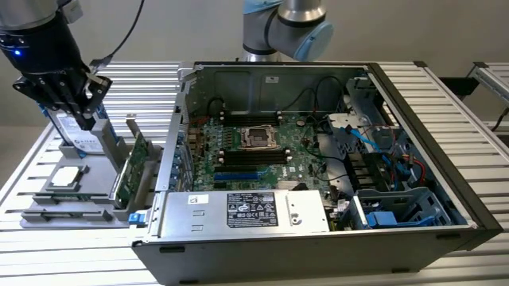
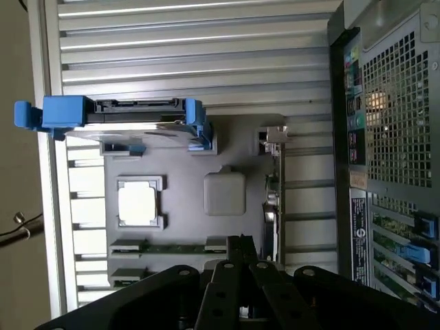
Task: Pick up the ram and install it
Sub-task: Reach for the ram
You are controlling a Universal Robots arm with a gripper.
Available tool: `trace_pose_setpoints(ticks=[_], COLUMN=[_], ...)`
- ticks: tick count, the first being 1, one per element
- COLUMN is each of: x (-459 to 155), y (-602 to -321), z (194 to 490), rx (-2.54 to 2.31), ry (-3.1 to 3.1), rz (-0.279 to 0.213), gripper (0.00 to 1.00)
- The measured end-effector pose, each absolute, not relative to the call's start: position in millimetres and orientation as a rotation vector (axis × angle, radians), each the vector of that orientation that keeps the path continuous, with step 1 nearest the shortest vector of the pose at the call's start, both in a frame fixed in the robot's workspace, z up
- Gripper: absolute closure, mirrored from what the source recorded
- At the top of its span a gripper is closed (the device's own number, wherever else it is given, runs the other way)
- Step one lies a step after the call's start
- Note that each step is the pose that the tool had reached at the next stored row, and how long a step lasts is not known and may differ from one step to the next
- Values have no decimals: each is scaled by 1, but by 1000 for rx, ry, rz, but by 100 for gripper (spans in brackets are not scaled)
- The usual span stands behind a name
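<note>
The ram (image 2: 175,249) is a thin green stick lying on edge between two grey holders on the grey parts tray (image 2: 240,148). In the exterior view it lies near the tray's front (image 1: 68,201). My gripper (image 1: 82,124) hangs high above the tray, closer to the ram than to the hard drive. Its fingers (image 2: 242,258) are shut together, and I see nothing between them. The open computer case (image 1: 318,155) with the motherboard (image 1: 254,152) and its dark memory slots (image 1: 254,158) stands at the exterior view's right of the tray.
The tray also holds a hard drive in a blue caddy (image 2: 117,117), a processor (image 2: 137,203) and a green expansion card standing on edge (image 1: 131,167). A silver power supply (image 1: 247,211) sits at the case's front. The slatted metal table (image 2: 192,41) lies around them.
</note>
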State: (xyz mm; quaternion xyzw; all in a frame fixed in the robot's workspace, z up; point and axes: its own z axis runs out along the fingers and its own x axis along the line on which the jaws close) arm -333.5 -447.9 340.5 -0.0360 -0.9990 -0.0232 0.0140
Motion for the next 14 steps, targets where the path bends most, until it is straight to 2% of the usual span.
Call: trace_pose_setpoints(ticks=[7,14], x=[-353,-363], y=[-459,-482], z=[334,333], rx=[-112,-112], ry=[-3103,-3103], rz=[-71,-71], gripper=[89,89])
